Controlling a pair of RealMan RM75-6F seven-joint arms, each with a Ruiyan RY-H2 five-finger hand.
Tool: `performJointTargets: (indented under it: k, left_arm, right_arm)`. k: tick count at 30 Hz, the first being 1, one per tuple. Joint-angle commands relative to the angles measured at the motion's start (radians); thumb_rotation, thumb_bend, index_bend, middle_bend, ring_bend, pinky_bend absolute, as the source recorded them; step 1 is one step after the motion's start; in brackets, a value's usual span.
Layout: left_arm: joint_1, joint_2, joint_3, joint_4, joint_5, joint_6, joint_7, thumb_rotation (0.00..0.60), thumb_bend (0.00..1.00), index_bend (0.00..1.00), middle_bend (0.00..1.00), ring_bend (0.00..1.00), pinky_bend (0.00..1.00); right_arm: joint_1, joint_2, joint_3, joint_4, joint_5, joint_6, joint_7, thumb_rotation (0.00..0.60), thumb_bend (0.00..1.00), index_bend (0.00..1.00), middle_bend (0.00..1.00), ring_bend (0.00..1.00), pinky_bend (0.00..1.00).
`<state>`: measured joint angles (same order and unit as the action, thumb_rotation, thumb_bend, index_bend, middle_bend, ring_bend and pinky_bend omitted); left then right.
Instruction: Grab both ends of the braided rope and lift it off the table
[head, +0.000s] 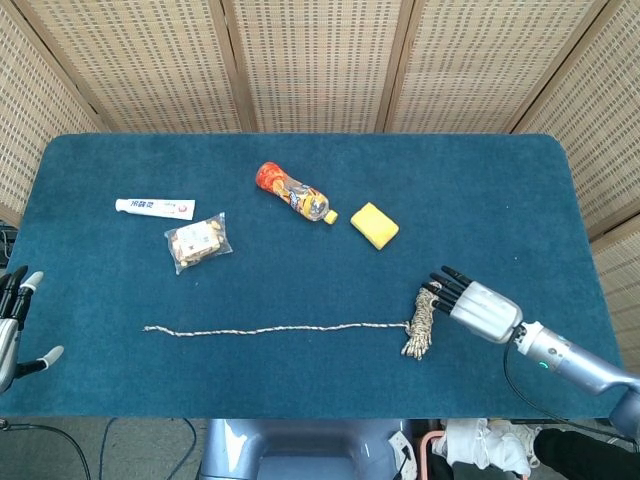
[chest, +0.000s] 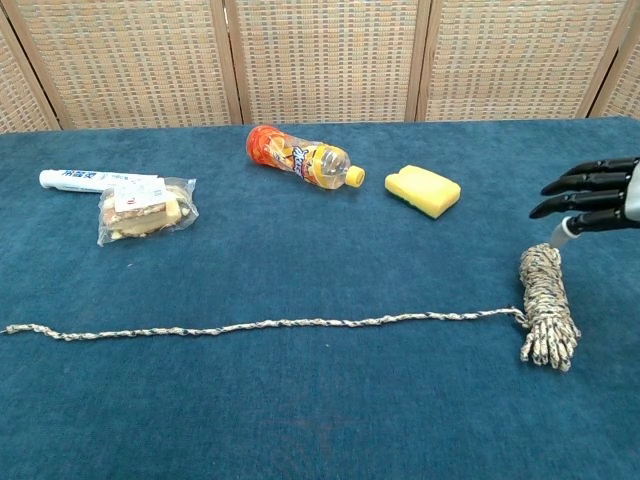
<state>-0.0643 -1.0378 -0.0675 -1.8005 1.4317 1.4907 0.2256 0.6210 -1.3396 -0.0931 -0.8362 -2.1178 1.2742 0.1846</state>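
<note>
Table (head: 300, 400): blue cloth | backdrop: woven screens (head: 310, 60) | rope (head: 270, 328) flat

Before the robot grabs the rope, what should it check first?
1. Right hand over the coiled end of the braided rope: ok.
2. Right hand's fingers apart, holding nothing: ok.
3. Left hand near the thin end: not ok, it sits at the table's edge.
4. Rope lying straight, nothing on top of it: ok.
5. Snack bag away from the rope: ok.
6. Right hand touching the coil: cannot tell.
</note>
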Motion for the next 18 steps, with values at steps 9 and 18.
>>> performJointTargets:
  k: [9,18]
  left_arm:
    - [-0.018,-0.021,-0.005,0.003,-0.028,-0.022,0.040,0.600,0.00,0.00,0.00,0.00,0.00]
    - [-0.023,-0.026,-0.007,0.007,-0.044,-0.026,0.047,0.600,0.00,0.00,0.00,0.00,0.00]
  right_arm:
    - [0.111,-0.178,-0.103,0.258,-0.051,0.081,0.119,0.600,0.09,0.21,0.11,0.00,0.10]
    - [0.128,-0.235,-0.149,0.372,-0.018,0.056,0.155,0.600,0.15,0.23,0.14,0.01,0.13]
